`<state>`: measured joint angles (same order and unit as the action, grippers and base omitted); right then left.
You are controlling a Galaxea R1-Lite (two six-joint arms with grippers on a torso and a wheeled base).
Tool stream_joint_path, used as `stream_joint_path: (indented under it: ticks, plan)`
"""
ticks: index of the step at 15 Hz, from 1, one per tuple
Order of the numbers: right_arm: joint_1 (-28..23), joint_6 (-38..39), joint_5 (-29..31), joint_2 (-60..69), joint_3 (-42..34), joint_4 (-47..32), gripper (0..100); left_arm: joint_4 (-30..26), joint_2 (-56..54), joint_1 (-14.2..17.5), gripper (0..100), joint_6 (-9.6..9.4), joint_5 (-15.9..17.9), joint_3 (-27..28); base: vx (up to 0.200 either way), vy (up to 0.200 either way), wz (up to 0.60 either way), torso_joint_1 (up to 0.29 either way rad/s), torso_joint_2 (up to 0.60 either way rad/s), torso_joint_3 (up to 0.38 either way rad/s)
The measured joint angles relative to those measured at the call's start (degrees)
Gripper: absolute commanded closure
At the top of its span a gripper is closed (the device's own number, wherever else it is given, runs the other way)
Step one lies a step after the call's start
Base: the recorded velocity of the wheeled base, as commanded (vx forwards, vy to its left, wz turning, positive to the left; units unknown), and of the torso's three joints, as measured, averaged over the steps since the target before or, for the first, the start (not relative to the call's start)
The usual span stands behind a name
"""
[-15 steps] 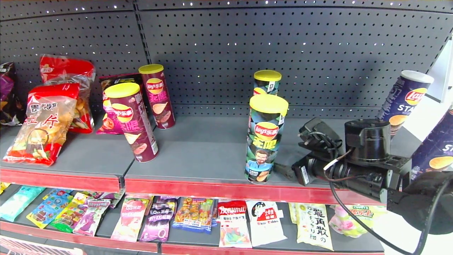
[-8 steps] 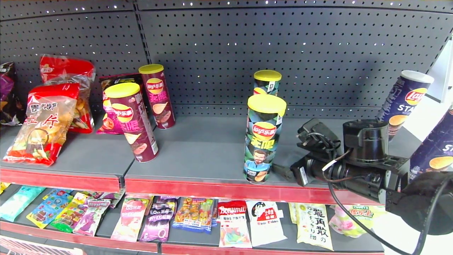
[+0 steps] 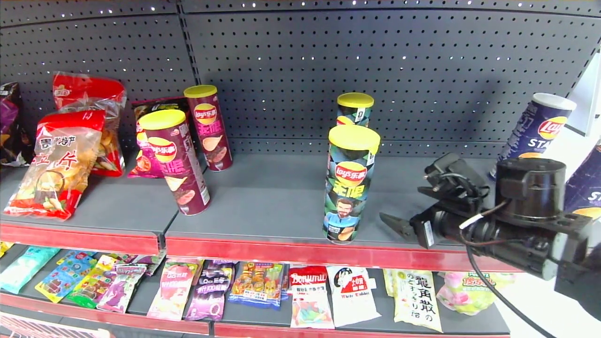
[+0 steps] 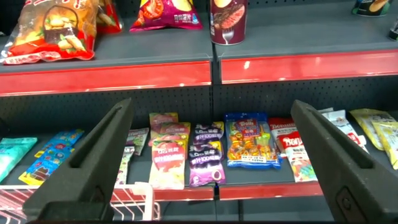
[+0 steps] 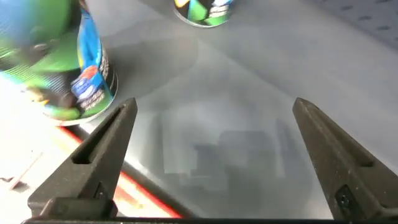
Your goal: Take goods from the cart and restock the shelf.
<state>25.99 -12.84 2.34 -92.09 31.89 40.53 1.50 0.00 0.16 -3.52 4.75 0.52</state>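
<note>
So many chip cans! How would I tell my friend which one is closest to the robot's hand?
Find the upper grey shelf with the red front edge. Near its middle two green, yellow-lidded cans stand one behind the other; take the front can, by the red edge, beside the right gripper. The maroon cans stand farther left, the blue cans farther right.

We see the shelf (image 3: pixel 272 188) brightly lit from above. A soft shadow darkens the pegboard (image 3: pixel 469 89) toward its right; the shelf's front edge bows.
</note>
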Motion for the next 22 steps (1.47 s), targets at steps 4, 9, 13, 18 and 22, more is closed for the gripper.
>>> stream_joint_path:
  ticks: [4, 9, 13, 18, 22]
  plan:
    - [-0.2, -0.2, 1.5, 17.7, -9.3, -1.6, 0, -0.2, 0.2, 0.0, 0, -0.02, 0.6, 0.1, 0.000, 0.000, 0.00, 0.000, 0.00, 0.000]
    - [-5.1, -0.2, 4.3, 45.3, -13.3, -17.4, 0, -0.3, 0.3, -0.1, 0, -0.06, 1.7, 0.1, 0.000, 0.000, 0.00, 0.000, 0.00, 0.000]
    - [-15.9, 1.3, 7.2, 65.2, -13.2, -38.9, 0, -0.3, 0.3, -0.1, 0, -0.02, 3.8, 0.2, 0.000, 0.000, 0.00, 0.000, 0.00, 0.000]
    - [-14.1, 5.9, 9.6, 82.4, -18.8, -51.9, 0, -0.3, 0.2, -0.1, 0, 0.09, 4.2, 0.2, 0.000, 0.000, 0.00, 0.000, 0.00, 0.000]
    - [-14.9, 5.3, 19.3, 82.3, -20.3, -51.9, 0, -0.4, 0.2, -0.1, 0, 0.09, 4.1, 0.3, 0.000, 0.000, 0.00, 0.000, 0.00, 0.000]
